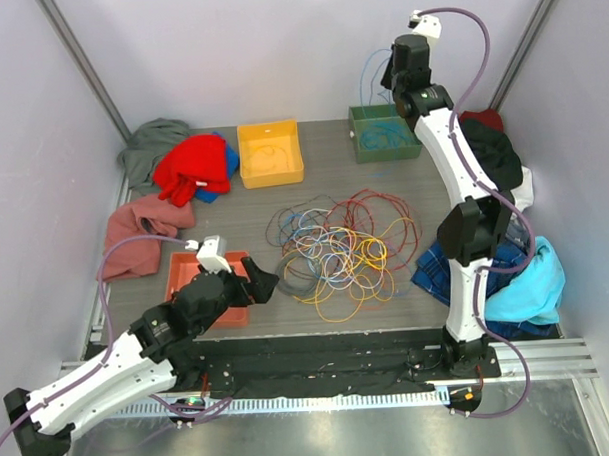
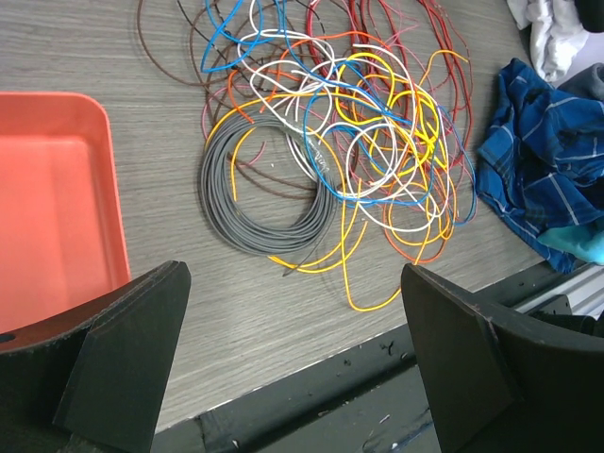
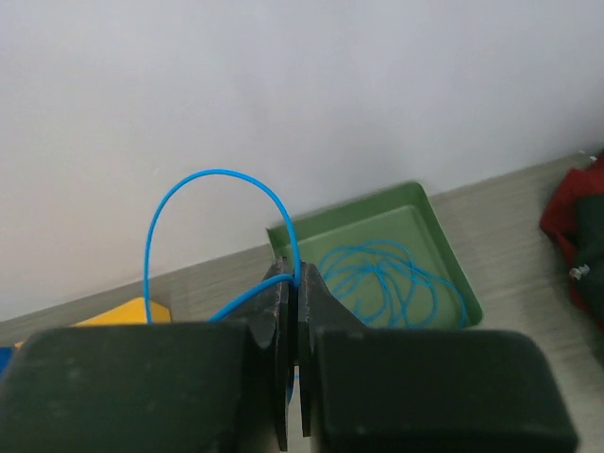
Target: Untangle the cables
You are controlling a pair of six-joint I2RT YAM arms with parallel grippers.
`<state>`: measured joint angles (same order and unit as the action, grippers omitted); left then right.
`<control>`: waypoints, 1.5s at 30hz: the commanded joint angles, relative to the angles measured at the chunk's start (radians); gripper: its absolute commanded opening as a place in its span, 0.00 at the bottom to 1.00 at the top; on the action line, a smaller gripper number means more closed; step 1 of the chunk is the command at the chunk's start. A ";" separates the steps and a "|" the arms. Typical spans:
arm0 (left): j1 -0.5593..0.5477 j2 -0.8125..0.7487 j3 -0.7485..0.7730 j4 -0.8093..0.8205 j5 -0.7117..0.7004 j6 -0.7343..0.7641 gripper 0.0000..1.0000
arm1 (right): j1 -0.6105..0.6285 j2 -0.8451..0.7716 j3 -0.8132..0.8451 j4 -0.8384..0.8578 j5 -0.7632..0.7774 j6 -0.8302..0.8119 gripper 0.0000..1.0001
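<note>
A tangle of cables (image 1: 335,252) in red, orange, yellow, blue, white and grey lies mid-table; the left wrist view shows it (image 2: 349,113) with a grey coil (image 2: 255,203) on its near side. My left gripper (image 1: 261,285) hovers open and empty (image 2: 294,283) over the table's front edge, short of the tangle. High over the green tray (image 1: 359,121), my right gripper (image 1: 390,85) is shut (image 3: 295,278) on a thin blue cable (image 3: 222,175). That cable arches above the fingertips, and its other loops lie coiled in the green tray (image 3: 429,217).
An orange tray (image 1: 181,270) sits by my left gripper, and a yellow tray (image 1: 271,174) stands at the back. Garments ring the table: red (image 1: 192,164), grey (image 1: 151,138), rust (image 1: 135,239), blue plaid (image 1: 431,269), cyan (image 1: 531,280), black (image 1: 492,151).
</note>
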<state>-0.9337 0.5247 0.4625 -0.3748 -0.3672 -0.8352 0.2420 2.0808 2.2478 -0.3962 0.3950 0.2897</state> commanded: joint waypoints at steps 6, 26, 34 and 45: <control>0.001 -0.029 -0.038 0.117 -0.072 0.027 1.00 | -0.053 0.084 0.170 0.141 -0.045 0.022 0.01; 0.003 0.076 -0.070 0.240 -0.078 0.059 1.00 | -0.099 0.234 0.093 0.339 -0.079 0.028 0.01; 0.001 0.147 -0.064 0.284 -0.082 0.082 1.00 | -0.102 0.366 0.117 0.356 -0.079 0.039 0.01; 0.003 0.233 -0.051 0.330 -0.056 0.088 1.00 | -0.127 0.455 0.096 0.295 -0.108 0.089 0.20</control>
<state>-0.9337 0.7425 0.3927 -0.1139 -0.4183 -0.7551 0.1299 2.5538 2.3238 -0.1089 0.3008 0.3496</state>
